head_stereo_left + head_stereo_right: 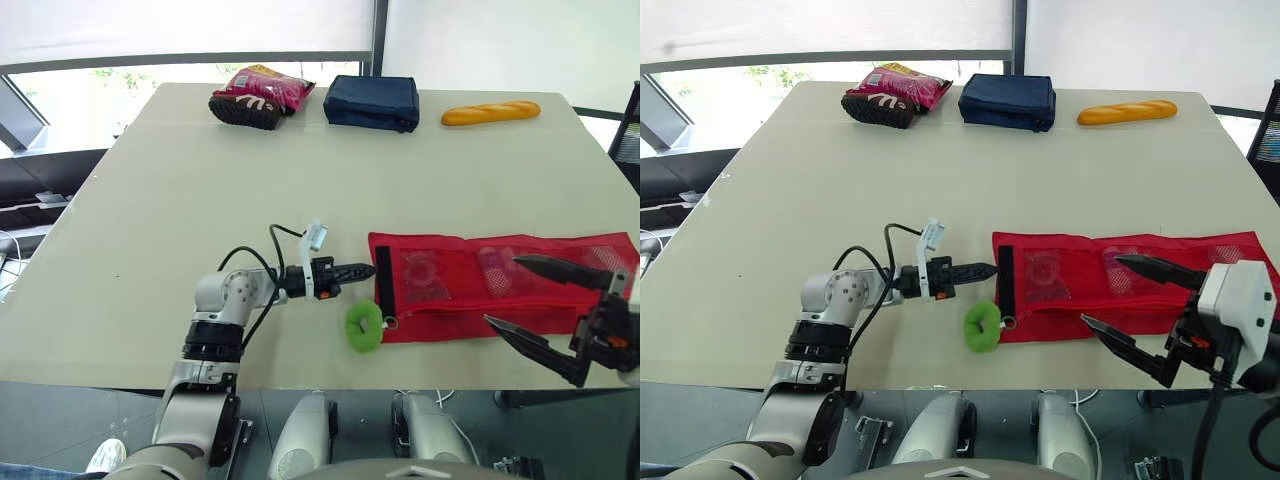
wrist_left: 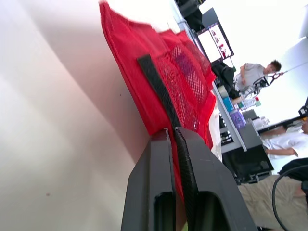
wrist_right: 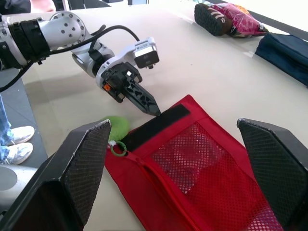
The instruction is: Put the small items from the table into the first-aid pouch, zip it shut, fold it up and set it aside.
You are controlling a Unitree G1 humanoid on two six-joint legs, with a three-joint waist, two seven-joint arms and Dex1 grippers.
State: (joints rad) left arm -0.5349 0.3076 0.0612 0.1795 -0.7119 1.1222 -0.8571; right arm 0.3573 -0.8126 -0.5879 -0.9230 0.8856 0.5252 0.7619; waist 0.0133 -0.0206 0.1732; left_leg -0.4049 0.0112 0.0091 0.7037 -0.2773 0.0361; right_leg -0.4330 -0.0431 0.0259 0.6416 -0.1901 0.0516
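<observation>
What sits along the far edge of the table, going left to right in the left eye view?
pink snack packet → navy blue bag → baguette

No text or label can be read.
</observation>
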